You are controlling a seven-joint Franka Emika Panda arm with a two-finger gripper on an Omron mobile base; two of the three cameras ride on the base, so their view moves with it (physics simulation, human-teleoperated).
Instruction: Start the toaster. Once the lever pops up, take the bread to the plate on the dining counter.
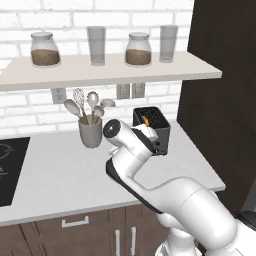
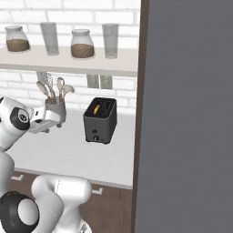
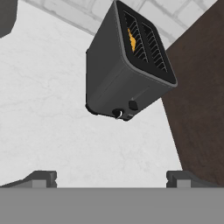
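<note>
With the arm reaching over the worktop [image 1: 55,175], the gripper [image 3: 111,177] hangs above bare white surface, short of the toaster [image 3: 118,74], jaws spread wide and holding nothing; the two fingertips [image 3: 43,178] sit far apart at the bottom of the hand view. In the right base view the gripper [image 2: 45,122] is left of the toaster [image 2: 100,120], apart from it. The toaster [image 1: 152,131] stands near the worktop's right edge, toward the back, beside the dark brown panel [image 1: 220,90]. Its narrow front face carries the lever [image 3: 133,105] and a small round knob [image 3: 117,113] just beside it, both low on that face. The bread [image 3: 131,38] is down in one slot, orange edge showing through the black top. Left of the toaster, near the back, a grey cup [image 1: 90,132] holds spoons and a whisk. A black cooktop [image 1: 11,170] sits at the worktop's left edge. Behind, the brick wall [image 1: 30,107] has outlets [image 1: 130,90], and a shelf [image 1: 100,71] above carries two jars [image 1: 45,50] and two glasses [image 1: 96,46].
</note>
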